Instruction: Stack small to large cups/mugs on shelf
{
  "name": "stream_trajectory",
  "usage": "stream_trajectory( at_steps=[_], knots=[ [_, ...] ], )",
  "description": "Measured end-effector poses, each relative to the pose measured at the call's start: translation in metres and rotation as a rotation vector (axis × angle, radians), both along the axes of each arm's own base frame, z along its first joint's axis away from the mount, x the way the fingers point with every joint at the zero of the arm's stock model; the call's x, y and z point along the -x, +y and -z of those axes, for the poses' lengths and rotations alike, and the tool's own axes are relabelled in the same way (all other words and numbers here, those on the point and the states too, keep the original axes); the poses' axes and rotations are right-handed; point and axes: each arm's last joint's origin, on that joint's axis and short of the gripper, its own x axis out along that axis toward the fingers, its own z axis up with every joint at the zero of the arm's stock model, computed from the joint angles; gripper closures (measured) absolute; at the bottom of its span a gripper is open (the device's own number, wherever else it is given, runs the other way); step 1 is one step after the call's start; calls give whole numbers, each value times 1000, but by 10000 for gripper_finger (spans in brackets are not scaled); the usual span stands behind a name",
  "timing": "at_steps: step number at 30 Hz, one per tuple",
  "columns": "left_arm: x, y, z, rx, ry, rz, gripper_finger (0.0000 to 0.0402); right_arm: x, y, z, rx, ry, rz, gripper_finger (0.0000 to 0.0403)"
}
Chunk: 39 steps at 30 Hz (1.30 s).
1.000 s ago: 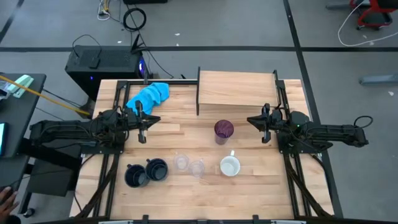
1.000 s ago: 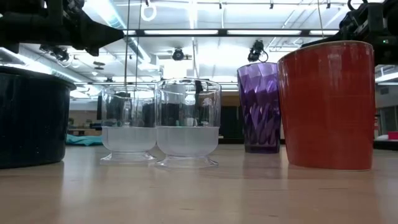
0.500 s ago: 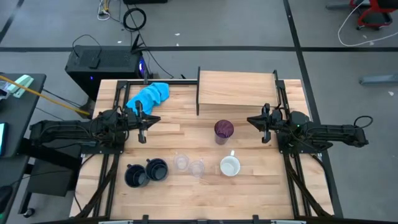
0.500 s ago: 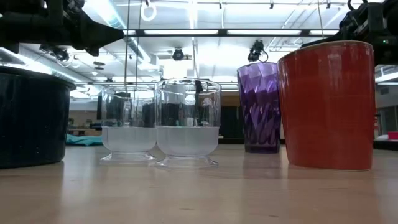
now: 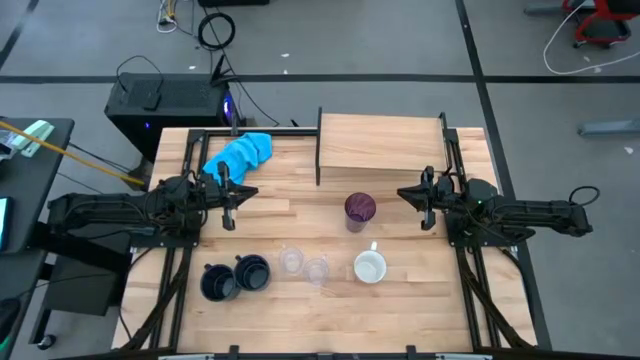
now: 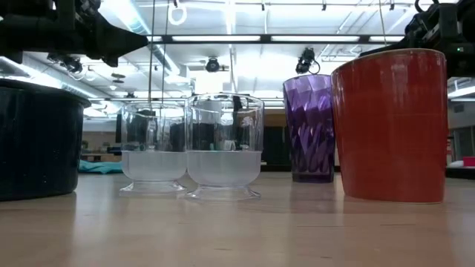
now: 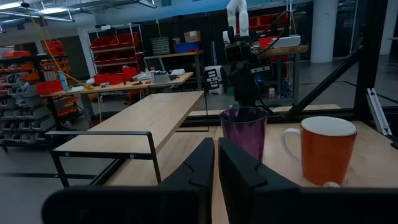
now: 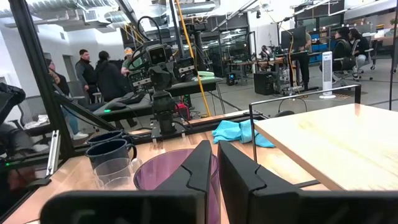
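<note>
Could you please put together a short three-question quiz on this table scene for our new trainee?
1. True or false: the shelf already has a cup on it.
2. Which cup stands nearest the shelf: A) the orange mug, B) the purple tumbler, C) a navy mug?
3. Fill in: the blue cloth lies nearest the ____ hand.

Key
1. False; the board is bare and all six cups stand on the tabletop.
2. B.
3. Left; the left hand sits close to the cloth, while the right hand is across the table. Both hands look shut and hold nothing.
</note>
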Motion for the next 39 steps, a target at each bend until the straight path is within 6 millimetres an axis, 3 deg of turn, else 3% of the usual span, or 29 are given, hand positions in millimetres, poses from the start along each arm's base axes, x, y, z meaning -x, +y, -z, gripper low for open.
stream_trajectory(
  at_steps=[27, 35, 39],
  knots=[
    [0, 0, 0, 0, 0, 0, 364, 0, 0, 0, -3, -6, 0, 368],
    [0, 0, 0, 0, 1, 0, 365, 1, 0, -4, -293, -95, -41, 368],
    [0, 0, 0, 0, 1, 0, 371, 1, 0, -7, -343, -134, -54, 368]
  ],
)
